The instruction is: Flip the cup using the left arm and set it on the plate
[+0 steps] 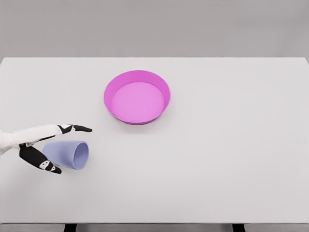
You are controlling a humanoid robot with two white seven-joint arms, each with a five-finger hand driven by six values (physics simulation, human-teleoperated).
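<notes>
A pale lavender cup (68, 153) lies on its side on the white table at the lower left, its rim facing right. My left hand (67, 149) reaches in from the left edge and straddles the cup's closed end. The upper fingers (72, 129) stretch over the cup's far side and the thumb (47, 166) lies along its near side. The fingers are spread and do not clasp the cup. A magenta plate (137, 96) with a raised rim sits up and to the right of the cup, well apart from it. My right arm is out of view.
The white table (231, 145) fills the view; its front edge runs along the bottom and its back edge meets a grey wall.
</notes>
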